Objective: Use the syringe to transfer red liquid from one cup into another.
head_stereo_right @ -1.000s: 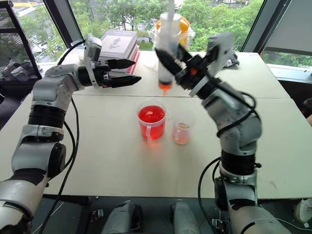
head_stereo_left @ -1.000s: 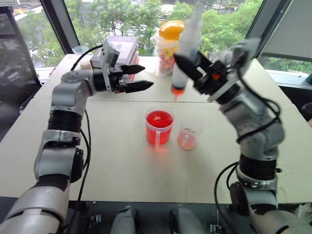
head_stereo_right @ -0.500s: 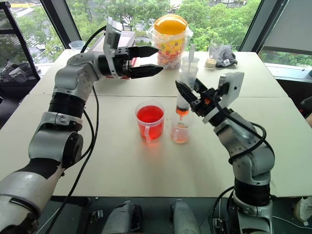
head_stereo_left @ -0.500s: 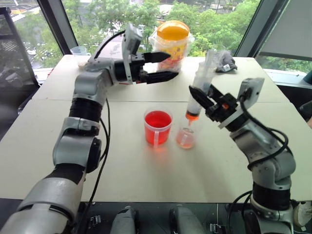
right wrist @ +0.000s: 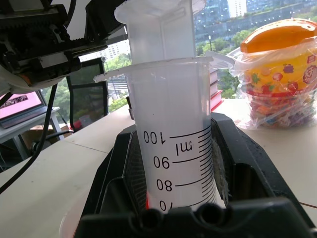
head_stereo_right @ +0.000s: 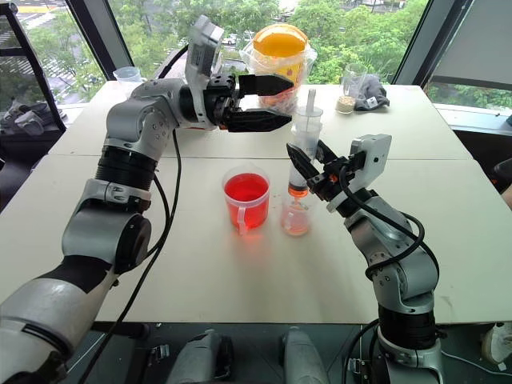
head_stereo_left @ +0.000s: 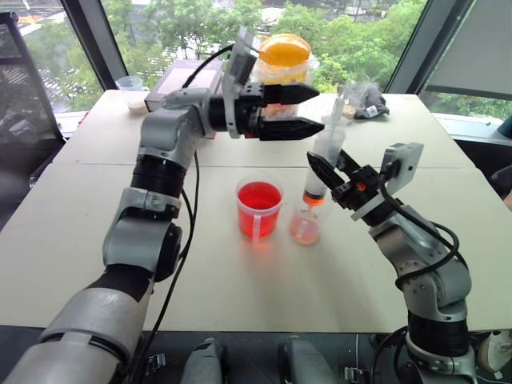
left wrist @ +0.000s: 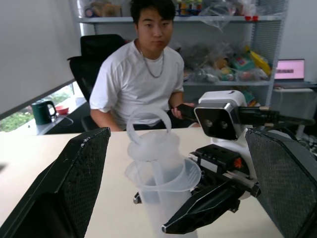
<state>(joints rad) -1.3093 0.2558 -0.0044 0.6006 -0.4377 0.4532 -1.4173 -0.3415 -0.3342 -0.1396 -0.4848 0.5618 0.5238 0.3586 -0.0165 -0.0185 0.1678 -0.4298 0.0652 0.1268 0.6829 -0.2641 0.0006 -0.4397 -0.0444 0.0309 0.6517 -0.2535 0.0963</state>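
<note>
Right gripper [head_stereo_right: 308, 172] clamps syringe [head_stereo_right: 302, 152] above small cup [head_stereo_right: 295, 218]; left gripper [head_stereo_right: 268, 102], jaws spread, should press plunger [left wrist: 147, 130] slowly, keeping the tip centred.

Support surface: pale beige table [head_stereo_right: 200, 280], with a straight seam running left to right across it behind the cups.

On the near section, close to centre: larger clear handled cup [head_stereo_right: 246, 198] holding bright red liquid [head_stereo_right: 246, 189], handle turned toward the near edge. Just to its right, apart from it, a smaller clear cup [head_stereo_right: 294, 218] with a shallow pink layer.

On the far section: bagged container with an orange lid [head_stereo_right: 280, 56] at far centre; a small clear cup with beige grains [head_stereo_right: 349, 84] to its right; a dark crumpled item [head_stereo_right: 373, 98] just beside that. A clear cup [head_stereo_right: 126, 77] stands at the far left corner.
</note>
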